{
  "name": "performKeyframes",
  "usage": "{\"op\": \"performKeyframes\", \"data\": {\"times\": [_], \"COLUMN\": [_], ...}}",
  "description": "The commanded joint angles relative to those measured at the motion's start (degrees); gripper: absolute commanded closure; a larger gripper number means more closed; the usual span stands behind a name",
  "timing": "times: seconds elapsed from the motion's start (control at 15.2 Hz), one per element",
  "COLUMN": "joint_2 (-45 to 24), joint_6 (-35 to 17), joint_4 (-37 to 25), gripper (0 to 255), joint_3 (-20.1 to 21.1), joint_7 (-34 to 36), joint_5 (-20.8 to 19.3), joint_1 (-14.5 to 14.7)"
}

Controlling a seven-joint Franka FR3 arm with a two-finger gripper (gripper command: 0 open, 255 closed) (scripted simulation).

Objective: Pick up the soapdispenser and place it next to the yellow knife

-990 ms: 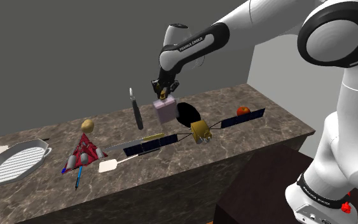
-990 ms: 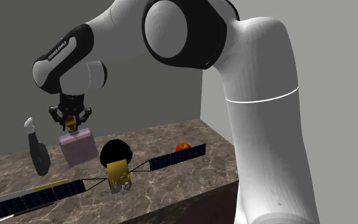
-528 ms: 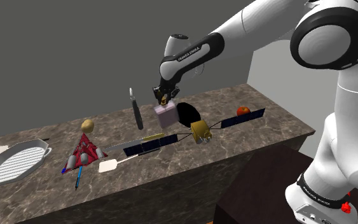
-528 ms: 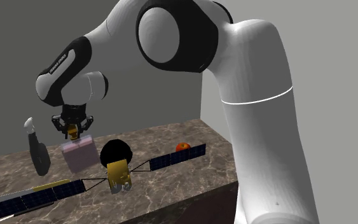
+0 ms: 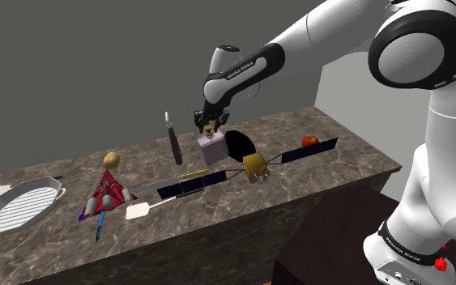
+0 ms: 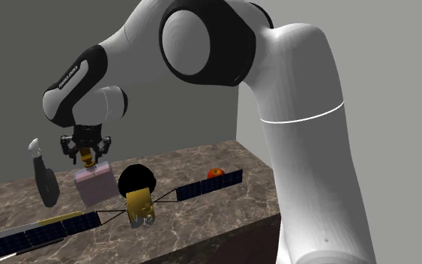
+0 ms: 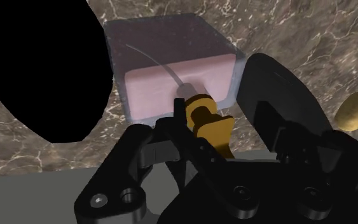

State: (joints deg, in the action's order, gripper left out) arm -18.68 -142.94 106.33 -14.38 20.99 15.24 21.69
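**Setting the soap dispenser down by the knife**

We start at the gripper (image 5: 209, 124). It points straight down over the gold pump (image 7: 204, 122) of the soap dispenser (image 5: 213, 148), w/ the pump head right inside it. We can't tell whether it's clamped on the pump or slack.

Holding by the pump makes sense, we think: the body is a wide clear box w/ pink fill, and the pump is the one narrow part.

The dispenser stands upright. Its base looks to be on the marbled counter (image 5: 331, 174), or v. nearly so.

It sits just behind the handle of the yellow knife (image 5: 192, 175), close but apart. The knife's blade runs off toward the shoulder view's left.

A dark upright tool (image 5: 174, 144) and a black disc (image 5: 236, 143) flank the dispenser, so a top-down hold clears both.

We judge the placing approx. done. What's left is letting go and lifting straight up, so the pump doesn't snag and tip the box.
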Motion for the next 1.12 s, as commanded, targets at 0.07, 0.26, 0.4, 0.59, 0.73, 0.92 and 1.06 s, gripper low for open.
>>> {"op": "performKeyframes", "data": {"times": [0.07,0.26,0.4,0.59,0.73,0.92,1.06], "joint_2": [0.0,0.0,3.1,5.8,5.8,5.8,5.8], "joint_6": [0.0,0.0,2.3,4.5,4.5,4.5,4.5], "joint_4": [0.0,0.0,0.6,0.9,0.9,0.9,0.9], "gripper": [0,0,0,0,0,0,0], "joint_3": [0.0,0.0,-0.7,-1.2,-1.2,-1.2,-1.2], "joint_7": [0.0,0.0,0.9,1.7,1.7,1.7,1.7], "joint_5": [0.0,0.0,-1.4,-2.7,-2.7,-2.7,-2.7], "joint_1": [0.0,0.0,0.4,0.8,0.8,0.8,0.8]}}
